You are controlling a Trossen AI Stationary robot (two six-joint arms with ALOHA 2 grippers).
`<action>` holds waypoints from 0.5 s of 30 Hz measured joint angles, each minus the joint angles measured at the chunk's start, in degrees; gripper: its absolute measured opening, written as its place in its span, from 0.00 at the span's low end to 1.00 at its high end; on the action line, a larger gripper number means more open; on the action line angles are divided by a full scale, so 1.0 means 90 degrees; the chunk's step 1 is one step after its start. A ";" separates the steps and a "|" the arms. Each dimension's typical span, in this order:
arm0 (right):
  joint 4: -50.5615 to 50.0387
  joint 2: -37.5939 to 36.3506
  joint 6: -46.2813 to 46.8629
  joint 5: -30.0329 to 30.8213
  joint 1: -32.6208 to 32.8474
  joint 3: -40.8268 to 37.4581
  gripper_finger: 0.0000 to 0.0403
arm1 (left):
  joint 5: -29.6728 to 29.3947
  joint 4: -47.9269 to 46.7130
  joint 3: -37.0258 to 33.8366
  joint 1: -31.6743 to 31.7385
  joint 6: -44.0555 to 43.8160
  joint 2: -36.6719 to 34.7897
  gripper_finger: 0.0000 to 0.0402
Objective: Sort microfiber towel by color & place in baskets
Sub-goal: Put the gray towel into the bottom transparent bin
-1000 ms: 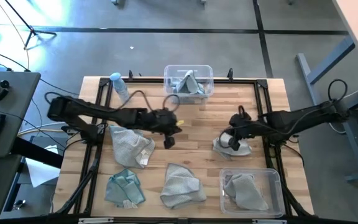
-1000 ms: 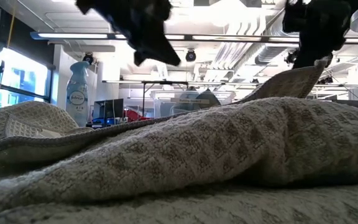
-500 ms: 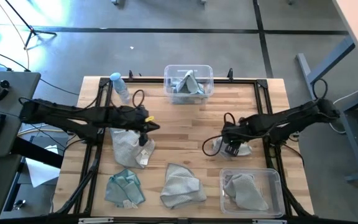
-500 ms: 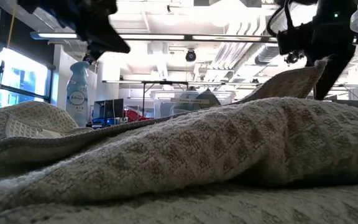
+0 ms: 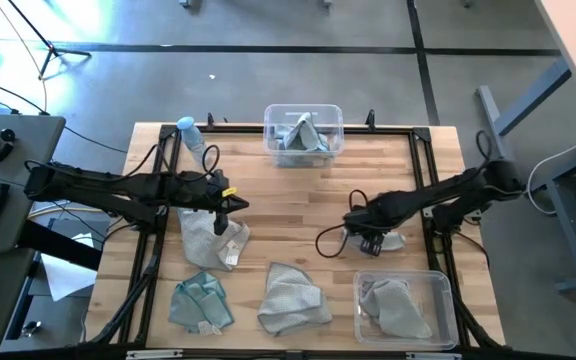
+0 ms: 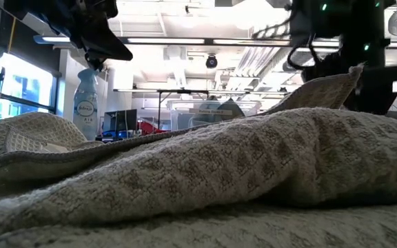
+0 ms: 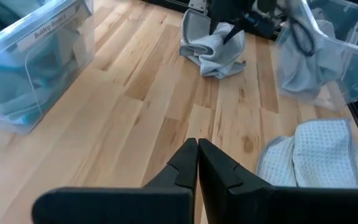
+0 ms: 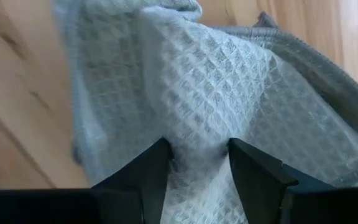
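Right gripper (image 8: 197, 163) spread, fingers pressed down into pale grey towel (image 5: 383, 238) on desk (image 5: 308, 190), just above the near-right basket (image 5: 444, 285). Left gripper (image 7: 197, 163) pressed together, empty, over grey towel (image 5: 208, 238) at desk's left. Far basket (image 5: 333, 115) holds teal towels.

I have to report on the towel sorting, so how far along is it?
Done: the far basket holds blue cloths and the near basket a grey cloth. In hand: the right gripper, fingers open, presses into a grey towel. Left: three towels lie loose; the left gripper, shut, hovers there.
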 joint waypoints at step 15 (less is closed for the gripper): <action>0.0013 -0.0462 0.1782 -0.0162 0.0081 -0.0001 0.01 | 0.0000 -0.0004 0.0000 0.0000 0.0018 0.0002 0.00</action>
